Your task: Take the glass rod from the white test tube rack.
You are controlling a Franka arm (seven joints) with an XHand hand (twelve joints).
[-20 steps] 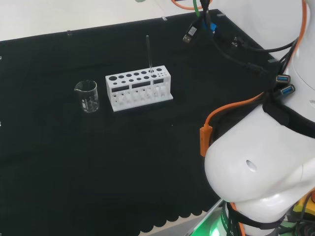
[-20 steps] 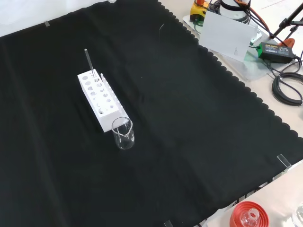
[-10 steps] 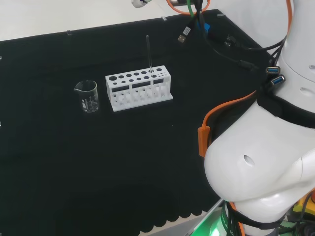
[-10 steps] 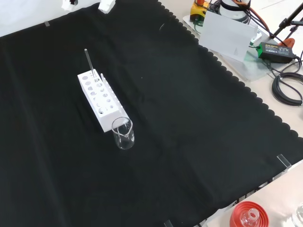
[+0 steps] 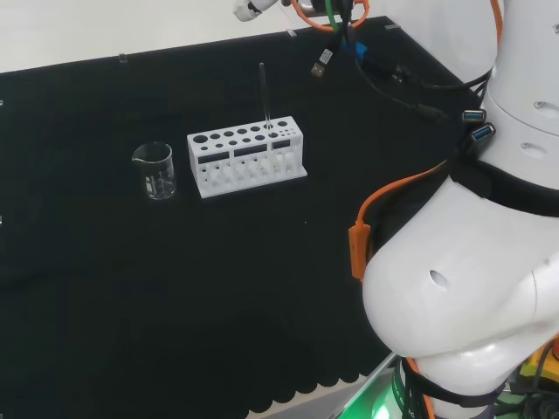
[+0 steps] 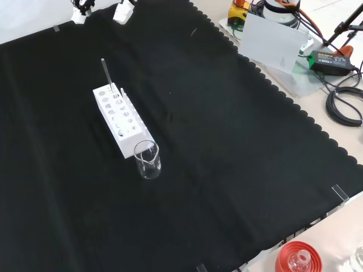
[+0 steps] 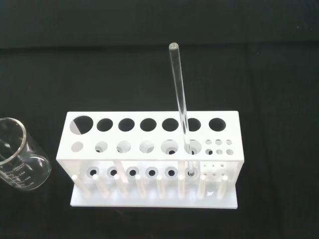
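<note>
Front view: hand enters, upper left.
Newly arrived fingertips, grip unclear; rod waits upright in rack.

- The glass rod is held upright in a hole of the test tube rack, near the rack's right end in the head view.
- A beaker is placed just left of the rack in the head view, apart from it.
</note>
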